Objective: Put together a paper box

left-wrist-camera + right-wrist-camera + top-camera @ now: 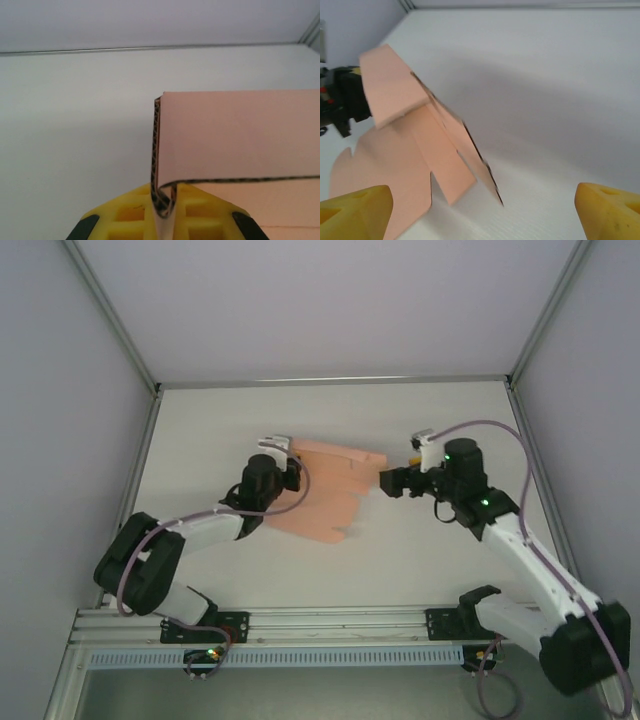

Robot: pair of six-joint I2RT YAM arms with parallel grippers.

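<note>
The paper box (pixel 325 490) is a salmon-pink die-cut card sheet, partly folded, lying in the middle of the white table. My left gripper (pixel 290 476) is shut on its left edge; in the left wrist view the yellow fingers (pixel 130 212) pinch a bent corner of the paper box (pixel 240 140), and one panel stands upright. My right gripper (pixel 388 483) hangs open just off the sheet's right edge. In the right wrist view its yellow fingertips (pixel 355 207) stand wide apart, with the paper box (pixel 425 145) and its raised flaps ahead on the left and nothing between them.
The white table (pixel 450 420) is enclosed by pale walls at the back and both sides. An aluminium rail (pixel 330 620) runs along the near edge, carrying both arm bases. The left arm's black wrist (pixel 345 100) shows behind the card.
</note>
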